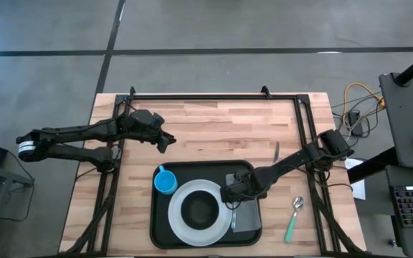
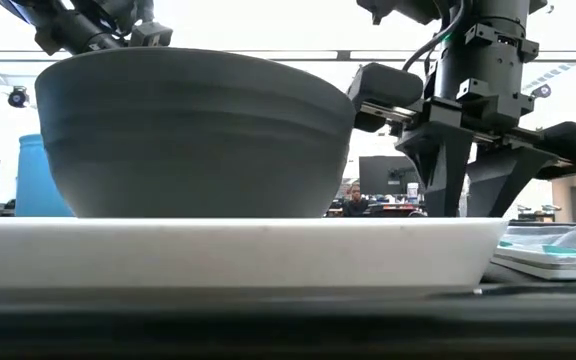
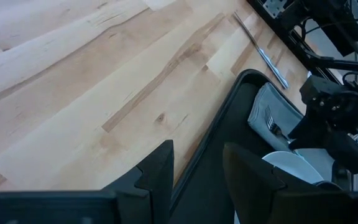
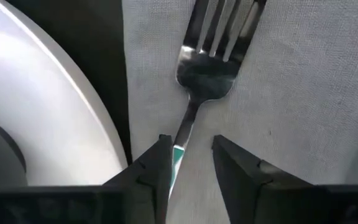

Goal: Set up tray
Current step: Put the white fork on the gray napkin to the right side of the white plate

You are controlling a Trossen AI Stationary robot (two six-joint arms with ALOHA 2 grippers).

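Dark bowl (image 2: 198, 130) on white plate (image 2: 238, 255) fills the low view, behind the rim of the black tray (image 1: 165, 226) at the table's near edge. Right gripper (image 4: 188, 163), fingers slightly parted, straddles a fork (image 4: 207, 68) lying on the grey napkin (image 4: 303, 93); grip uncertain. Left gripper (image 3: 197, 171) hovers open above bare table (image 3: 73, 81). No legible writing.

Both arms matte black w/ slim tubular links and chunkier blocky joints. Left arm (image 1: 84, 132) has a white band at its elbow. Right arm (image 1: 292, 163) has a squarish black housing near its base; black cable loops off its wrist section (seen in low view), plus a small green light on it. Gripper fingers (image 4: 151, 171) black, angular, flat-faced, w/ stepped wedge-shaped tips; left fingers (image 3: 157, 171) same shape.
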